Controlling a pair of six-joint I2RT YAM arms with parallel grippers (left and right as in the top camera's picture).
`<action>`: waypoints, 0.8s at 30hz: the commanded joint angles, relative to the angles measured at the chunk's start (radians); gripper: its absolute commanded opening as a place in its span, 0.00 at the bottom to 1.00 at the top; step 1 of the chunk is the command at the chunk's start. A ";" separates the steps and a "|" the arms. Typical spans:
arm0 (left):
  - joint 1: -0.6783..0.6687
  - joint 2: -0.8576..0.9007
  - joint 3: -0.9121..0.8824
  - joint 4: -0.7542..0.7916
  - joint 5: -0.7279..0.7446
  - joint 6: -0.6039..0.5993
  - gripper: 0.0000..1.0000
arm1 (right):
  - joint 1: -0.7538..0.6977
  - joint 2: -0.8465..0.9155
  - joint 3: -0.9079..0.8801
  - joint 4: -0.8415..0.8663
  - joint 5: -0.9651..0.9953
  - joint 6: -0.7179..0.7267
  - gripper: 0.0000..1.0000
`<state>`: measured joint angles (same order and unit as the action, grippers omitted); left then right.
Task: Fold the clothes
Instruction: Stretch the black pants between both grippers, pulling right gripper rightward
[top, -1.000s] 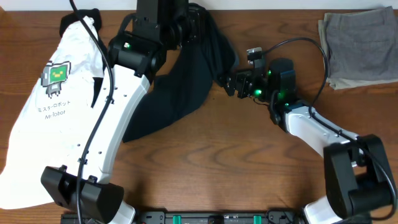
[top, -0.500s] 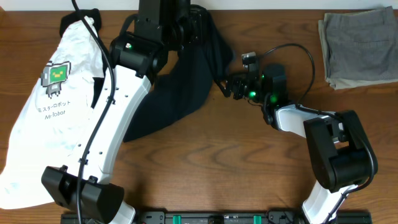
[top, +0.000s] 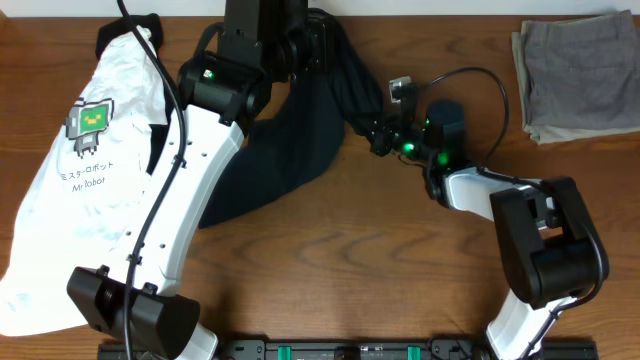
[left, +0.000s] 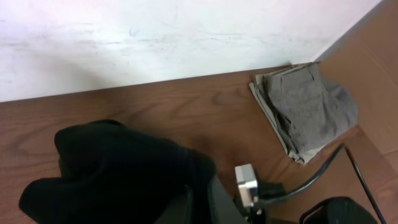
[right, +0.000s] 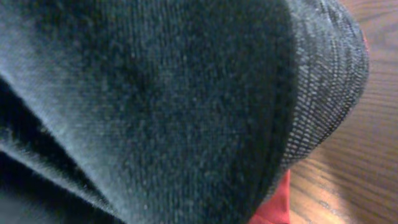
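The clothes (top: 285, 145), soft black trousers, hang from my left gripper over the table's back centre. In the overhead view my left gripper (top: 320, 48) is shut on their upper end. The left wrist view shows a black bundle of the clothes (left: 118, 174) hanging from my left gripper (left: 200, 208). My right gripper (top: 377, 137) sits at the trousers' right edge, shut on the cloth. In the right wrist view the black fabric (right: 155, 106) fills nearly the whole picture and hides the fingers. A grey waistband (right: 323, 93) and a coral red edge (right: 273, 205) show at the right.
A white T-shirt (top: 80, 170) with a green robot print lies at the left, partly under my left arm. Folded grey-olive trousers (top: 575, 70) sit at the back right corner, also seen in the left wrist view (left: 305, 109). Bare wood table (top: 380, 270) lies in front.
My right gripper has moved left to the trousers' right edge and gone from open to shut on the cloth. My left arm has hardly moved.
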<state>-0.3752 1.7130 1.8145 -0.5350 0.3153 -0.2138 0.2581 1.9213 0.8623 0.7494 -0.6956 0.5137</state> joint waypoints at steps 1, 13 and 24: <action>-0.002 -0.024 0.014 -0.002 -0.013 -0.009 0.05 | -0.101 -0.074 0.000 -0.029 -0.092 0.040 0.01; -0.002 0.024 0.014 -0.010 -0.028 -0.009 0.05 | -0.381 -0.491 0.063 -0.974 0.248 -0.314 0.01; -0.002 0.116 0.008 -0.117 -0.029 0.007 0.38 | -0.392 -0.538 0.159 -1.316 0.629 -0.409 0.01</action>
<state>-0.4053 1.8229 1.8145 -0.6304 0.3389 -0.2108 -0.1036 1.3800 1.0164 -0.5526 -0.2520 0.1474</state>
